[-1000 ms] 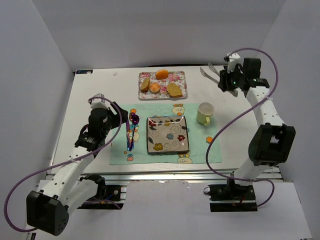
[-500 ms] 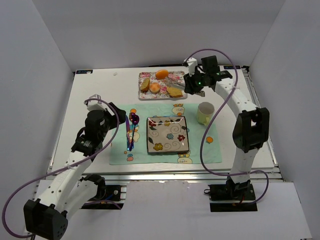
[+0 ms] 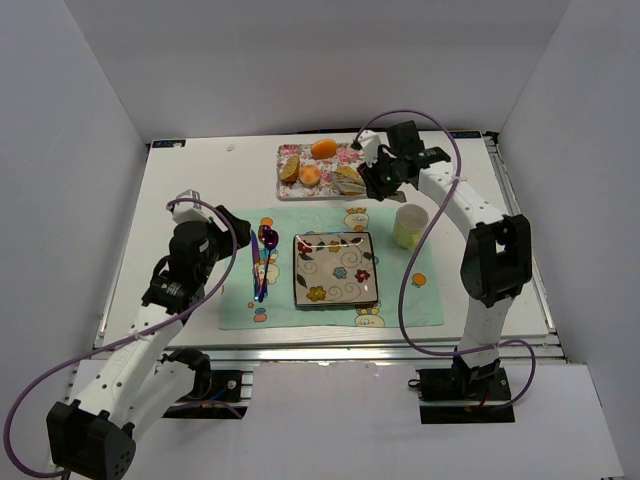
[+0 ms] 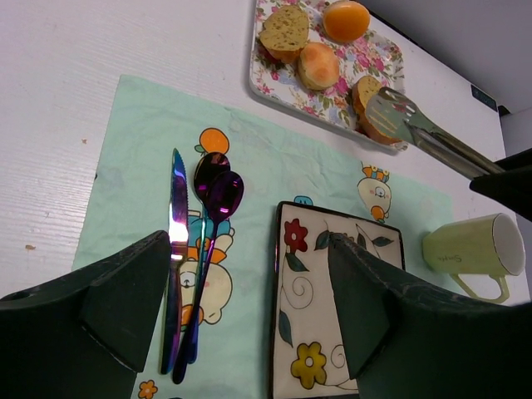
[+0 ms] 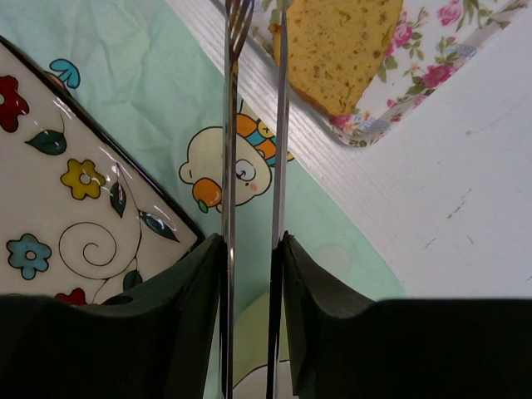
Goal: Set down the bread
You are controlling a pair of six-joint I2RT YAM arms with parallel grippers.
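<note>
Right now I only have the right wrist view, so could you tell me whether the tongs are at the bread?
Observer: Yes, the left wrist view shows the slotted head of the tongs lying over the bread on the flowered tray; whether it is gripped, I cannot tell.
Operator: Thank you. What else is on that tray?
Observer: A smaller wedge, a bun and an orange, all further left.
Operator: And the left gripper?
Observer: The left gripper is open, by the placemat's left edge near the knife and spoon.
</note>
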